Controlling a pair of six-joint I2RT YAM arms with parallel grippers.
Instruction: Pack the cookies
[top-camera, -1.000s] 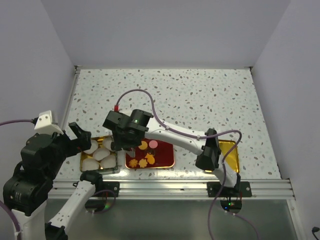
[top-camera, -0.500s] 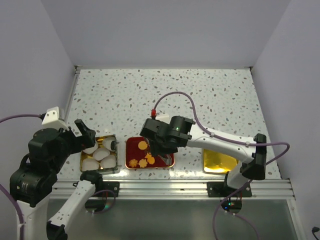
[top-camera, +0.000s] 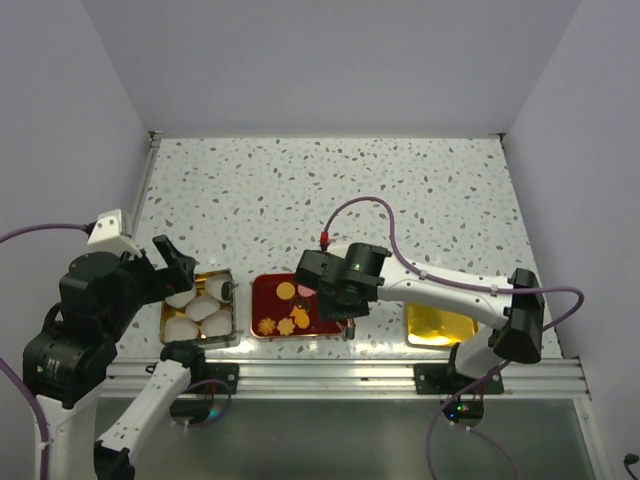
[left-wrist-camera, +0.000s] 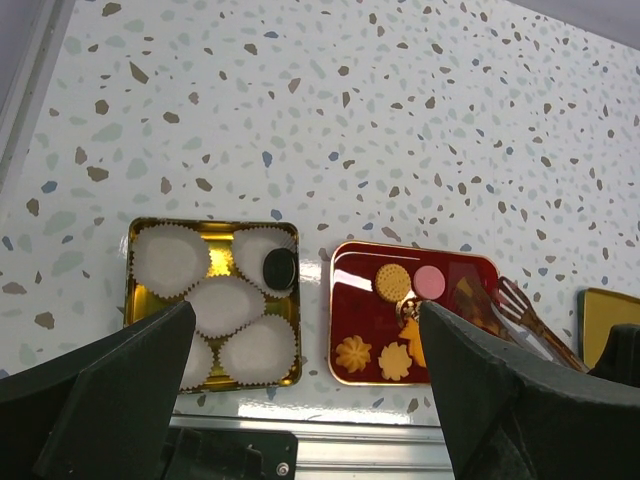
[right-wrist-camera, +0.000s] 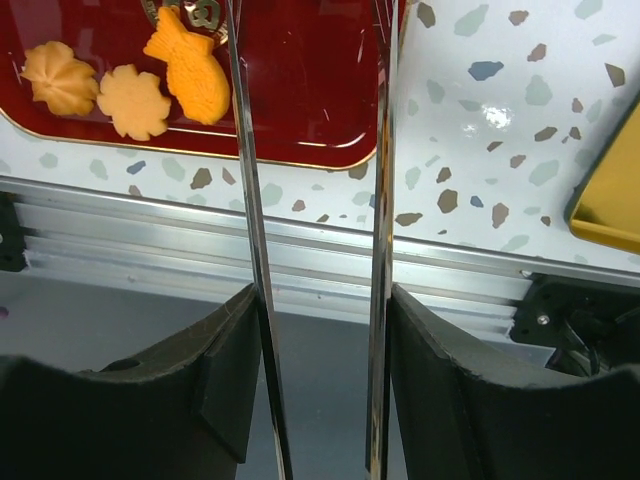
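No lettering, number or brand is showing legibly in any view. In the right wrist view a gold printed mark (right-wrist-camera: 205, 12) is peeking in at the far edge of the red tray (right-wrist-camera: 310, 90), cut off and unreadable. On the left, the dark cookie (left-wrist-camera: 278, 267) in the gold tin (left-wrist-camera: 215, 262) is appearing too small to show any stamp.

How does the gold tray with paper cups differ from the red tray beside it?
The gold tray is squarish; the red tray is wider. The gold tray is filled with white paper cups, one holding a dark cookie; the red tray has none, its cookies lying loose. Both are shallow trays near the table's front edge.
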